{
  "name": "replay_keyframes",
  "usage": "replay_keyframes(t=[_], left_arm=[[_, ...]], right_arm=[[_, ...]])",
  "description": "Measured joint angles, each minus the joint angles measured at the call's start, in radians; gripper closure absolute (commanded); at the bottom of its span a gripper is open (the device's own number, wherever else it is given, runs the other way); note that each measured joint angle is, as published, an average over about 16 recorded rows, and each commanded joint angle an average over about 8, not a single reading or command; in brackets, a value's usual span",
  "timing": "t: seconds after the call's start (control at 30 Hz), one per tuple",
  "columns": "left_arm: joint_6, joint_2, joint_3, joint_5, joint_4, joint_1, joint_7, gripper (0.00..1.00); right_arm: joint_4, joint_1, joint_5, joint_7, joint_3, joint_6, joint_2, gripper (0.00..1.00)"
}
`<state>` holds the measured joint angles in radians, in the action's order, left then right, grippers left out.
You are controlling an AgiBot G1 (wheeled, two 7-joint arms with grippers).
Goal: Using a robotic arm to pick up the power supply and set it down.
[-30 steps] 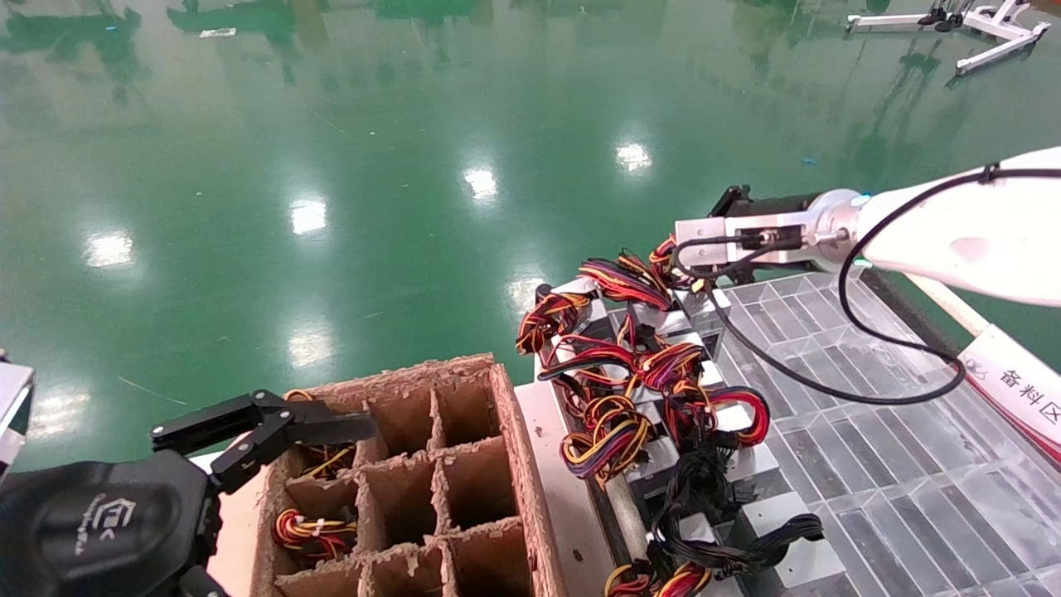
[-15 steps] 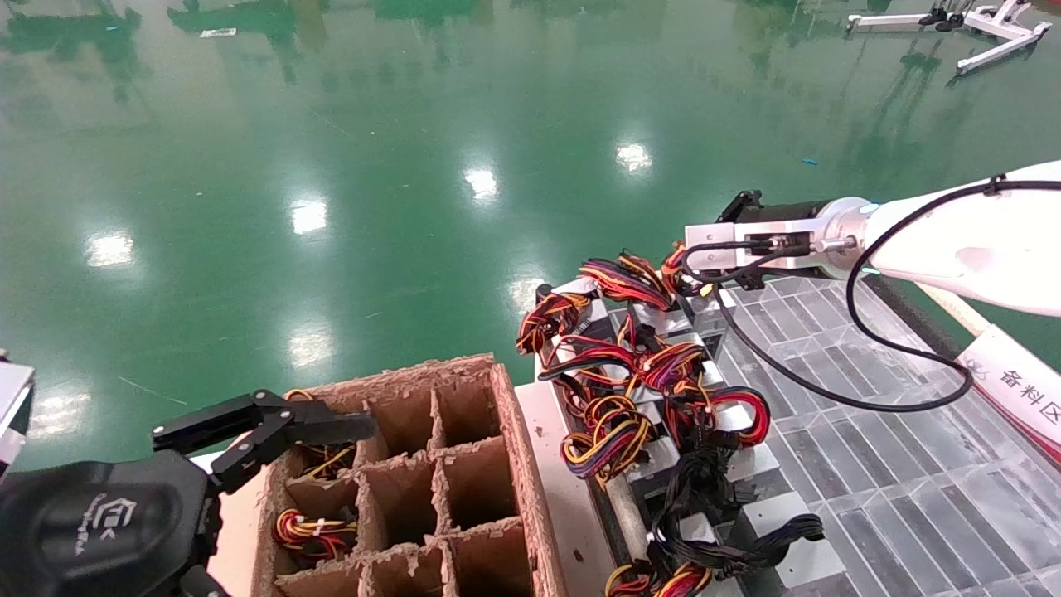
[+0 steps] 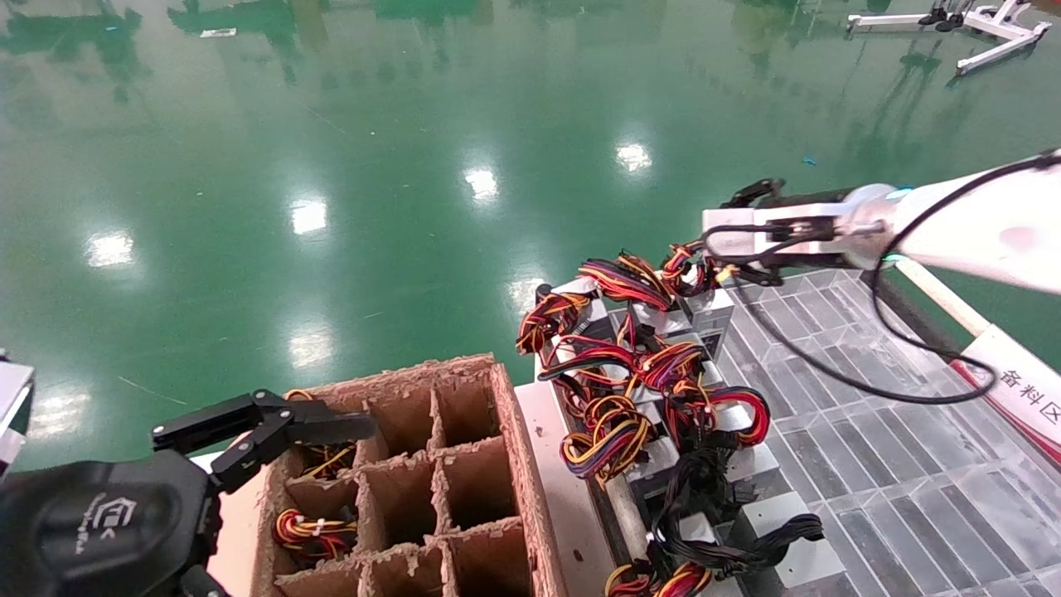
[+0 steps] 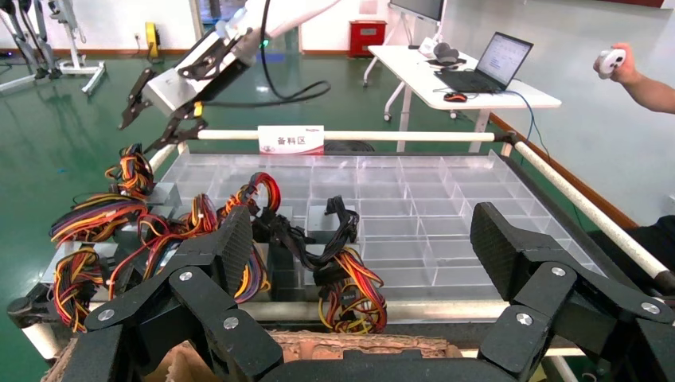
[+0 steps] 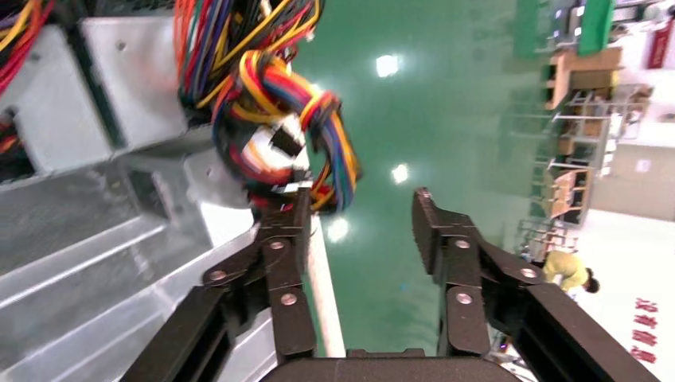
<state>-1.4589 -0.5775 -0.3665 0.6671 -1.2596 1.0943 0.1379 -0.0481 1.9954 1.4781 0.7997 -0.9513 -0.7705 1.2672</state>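
Head view hides right gripper (image 3: 750, 195) tips, wrist view shows them spread beside power supply (image 5: 271, 151) wires

Factory or robotics workshop floor: glossy green epoxy floor (image 3: 373, 124), clear compartmented parts tray (image 3: 870, 431) with zone sign (image 4: 290, 139), white desk (image 4: 446, 76) with laptop (image 4: 493, 60).

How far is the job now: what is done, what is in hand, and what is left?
Done: the cardboard box already holds wired units in some cells. In hand: nothing is gripped; the right gripper is open beside the wire loop of the far power supply on the clear tray. The left gripper is open near the box. Left: gripping that supply, lifting it and setting it down.
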Motion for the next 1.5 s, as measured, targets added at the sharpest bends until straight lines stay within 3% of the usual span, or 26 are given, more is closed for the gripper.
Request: replay_keyframes(t=[0.33, 0.57, 1.5], left_arm=[[0.0, 0.0, 0.0, 0.0, 0.0, 0.0, 0.0, 0.0], [0.0, 0.0, 0.0, 0.0, 0.0, 0.0, 0.0, 0.0], [0.0, 0.0, 0.0, 0.0, 0.0, 0.0, 0.0, 0.0]], right_arm=[[-0.04, 0.065, -0.005, -0.06, 0.006, -0.111, -0.025, 0.0], [0.013, 0.037, -0.05, -0.12, 0.046, -0.174, -0.063, 0.0], [0.625, -0.407, -0.375, -0.523, 0.337, -0.433, -0.339, 0.0]])
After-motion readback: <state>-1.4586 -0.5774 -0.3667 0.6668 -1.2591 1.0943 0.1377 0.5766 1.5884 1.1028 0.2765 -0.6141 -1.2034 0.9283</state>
